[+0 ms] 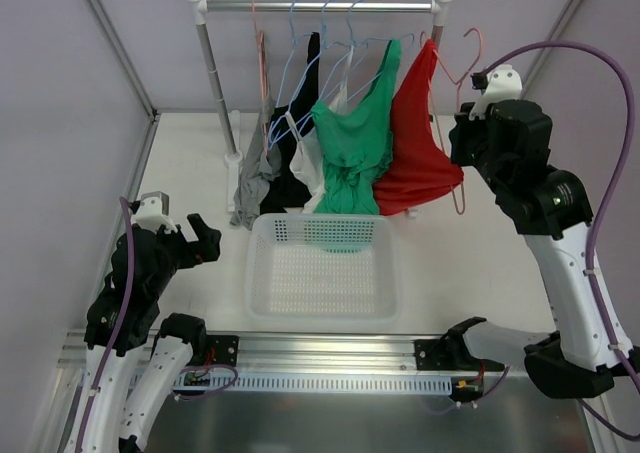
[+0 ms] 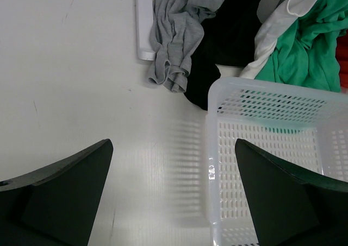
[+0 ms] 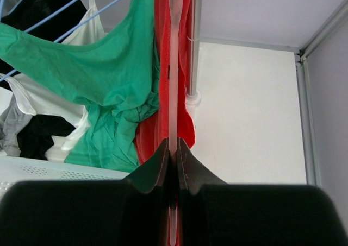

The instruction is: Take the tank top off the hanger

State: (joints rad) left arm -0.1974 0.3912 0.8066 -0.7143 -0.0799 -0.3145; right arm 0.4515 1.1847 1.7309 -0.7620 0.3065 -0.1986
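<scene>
Your right gripper [image 3: 173,144] is pinched shut on the pink hanger [image 3: 173,83]. The red tank top [image 3: 161,50] drapes just ahead of it, light and limp. Take a strap, not the stiff hanger. Your left gripper [image 2: 173,148] stands wide.

Red tank top [image 1: 425,143], green top [image 1: 350,143], grey top [image 1: 250,178], pale pink hanger [image 3: 173,83], white perforated basket [image 1: 262,263]

The basket [image 2: 261,94] runs off the left wrist view's right and bottom edges. In the right wrist view, the green top [image 3: 103,77] overlaps part of the red top [image 3: 161,67], and the hanger [image 3: 173,67] is cut off above.
</scene>
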